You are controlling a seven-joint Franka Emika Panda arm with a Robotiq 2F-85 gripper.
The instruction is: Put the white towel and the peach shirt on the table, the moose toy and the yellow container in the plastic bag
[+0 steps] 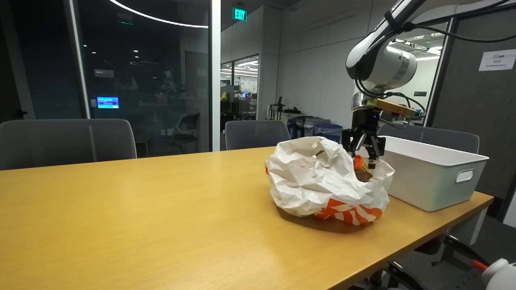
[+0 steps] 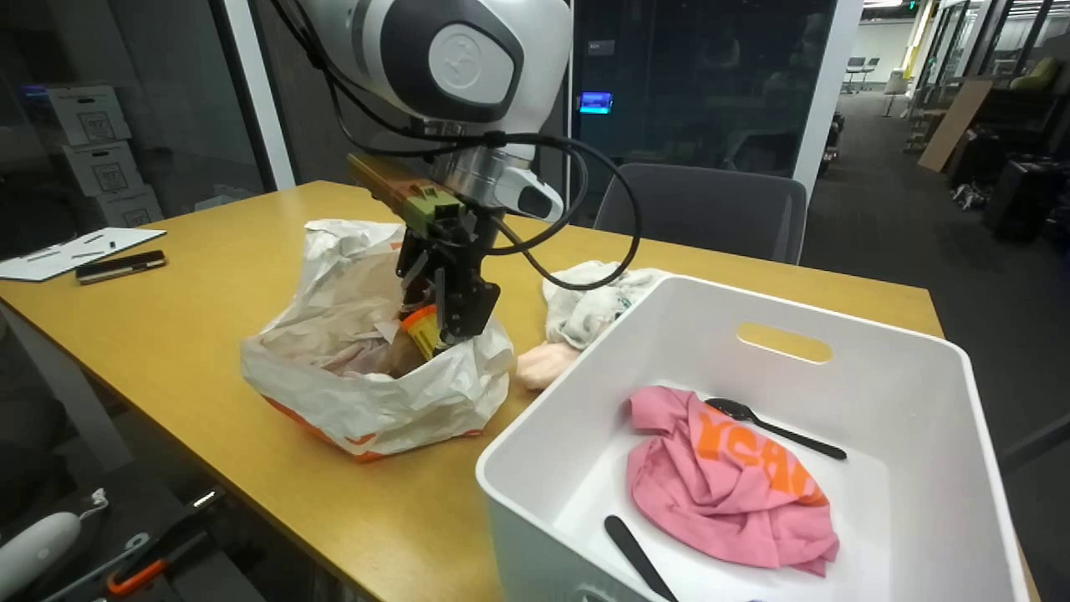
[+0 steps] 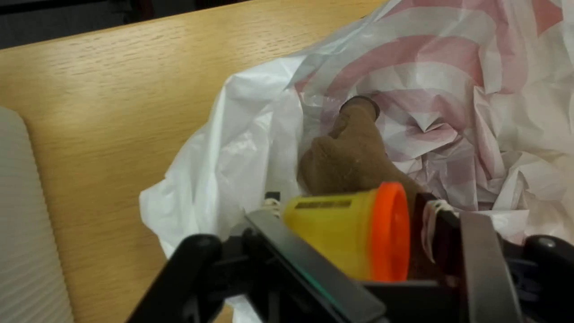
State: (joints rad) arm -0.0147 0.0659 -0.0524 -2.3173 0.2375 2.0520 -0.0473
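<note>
In the wrist view my gripper (image 3: 354, 207) reaches into the mouth of the plastic bag (image 3: 244, 134), white with orange-red print. Between its spread fingers lies the yellow container (image 3: 332, 229), its orange lid toward one finger (image 3: 441, 229) with a gap there. The container's narrow end is close to the opposite finger. Beneath it, inside the bag, rests the brown moose toy (image 3: 354, 161). Both exterior views show the bag (image 1: 314, 189) upright on the table (image 1: 141, 221). The white towel (image 2: 585, 309) and the peach shirt (image 2: 545, 364) lie on the tabletop, partly hidden by a bin.
That white bin (image 2: 727, 305) stands beside the bag, holding a pink cloth (image 2: 727, 493) with orange lettering and two black utensils, one a spoon (image 2: 777, 428). A dark flat object (image 2: 121, 267) and a white board (image 2: 75, 251) sit at the table's far end. Chairs line one side.
</note>
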